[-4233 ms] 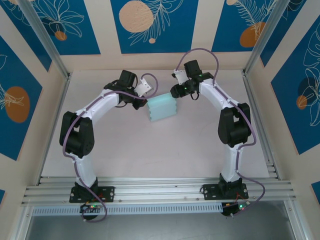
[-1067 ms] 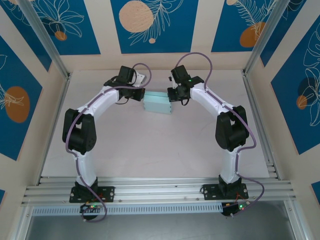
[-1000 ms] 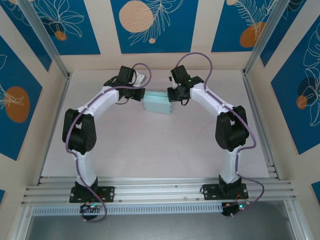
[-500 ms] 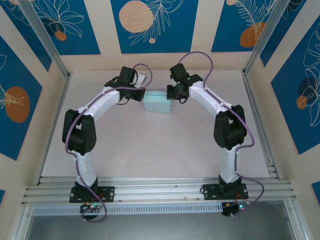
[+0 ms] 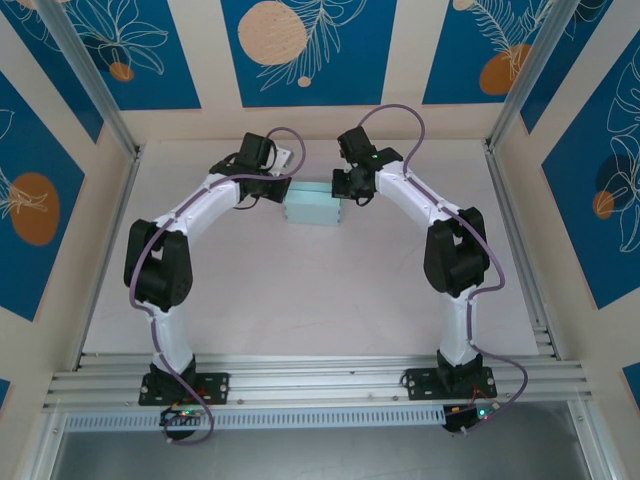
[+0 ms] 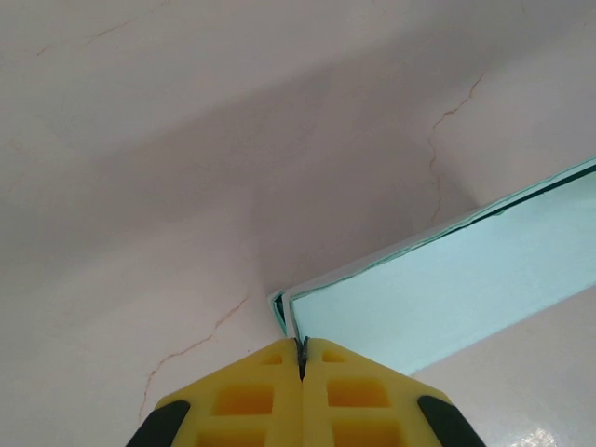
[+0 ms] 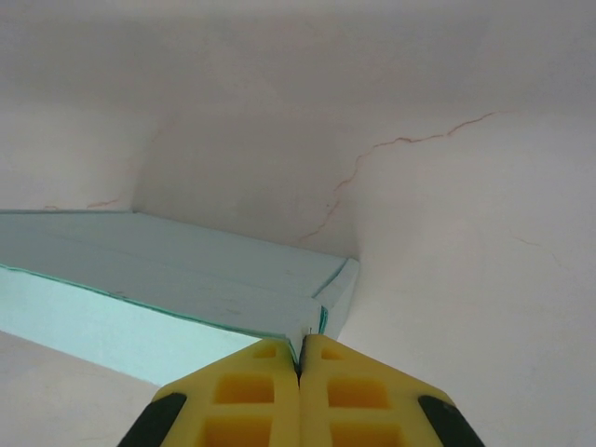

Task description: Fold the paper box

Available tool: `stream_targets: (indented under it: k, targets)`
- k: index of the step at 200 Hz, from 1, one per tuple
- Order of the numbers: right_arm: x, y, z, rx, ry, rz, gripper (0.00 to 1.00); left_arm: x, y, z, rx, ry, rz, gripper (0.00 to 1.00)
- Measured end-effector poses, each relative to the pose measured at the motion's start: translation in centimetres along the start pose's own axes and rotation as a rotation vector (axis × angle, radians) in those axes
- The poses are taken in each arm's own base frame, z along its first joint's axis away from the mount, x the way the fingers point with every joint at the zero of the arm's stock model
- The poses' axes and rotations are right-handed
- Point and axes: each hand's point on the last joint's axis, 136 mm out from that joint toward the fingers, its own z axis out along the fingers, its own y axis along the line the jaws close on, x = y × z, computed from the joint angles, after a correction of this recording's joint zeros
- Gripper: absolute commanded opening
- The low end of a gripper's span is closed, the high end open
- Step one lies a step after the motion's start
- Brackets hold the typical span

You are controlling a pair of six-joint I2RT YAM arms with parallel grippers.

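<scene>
Pale-blue card now sits squared up. The paper box (image 5: 312, 207), in the upper centre of the top view, has gone from a skewed, ridged-looking shape a few seconds back to a low, level block with its long side running across the frame. It has also shifted slightly up the picture, and both arms have stayed close to it since then. Over the last second the right arm's wrist has crept a little further up and left, while the box has barely moved.

The left gripper (image 6: 301, 346) has its yellow fingers pressed together at the bottom centre of its wrist view. The box's corner edge runs straight into the seam, so it looks clamped on the thin wall. The right gripper (image 7: 300, 343) is closed the same way on the corner of the opposite end. The box lies on the pale table (image 5: 300, 300).

Judging by this, the walls are formed and the arms are pinching the end corners to set them, so the fold seems nearly done.
</scene>
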Motion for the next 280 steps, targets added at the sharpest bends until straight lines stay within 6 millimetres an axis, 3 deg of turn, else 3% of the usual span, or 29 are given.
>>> stream_targets:
  k: [280]
  targets:
    - [-0.2, 0.8, 0.2, 0.095, -0.047, 0.019, 0.06, 1.2, -0.2, -0.4, -0.012, -0.013, -0.012, 0.0]
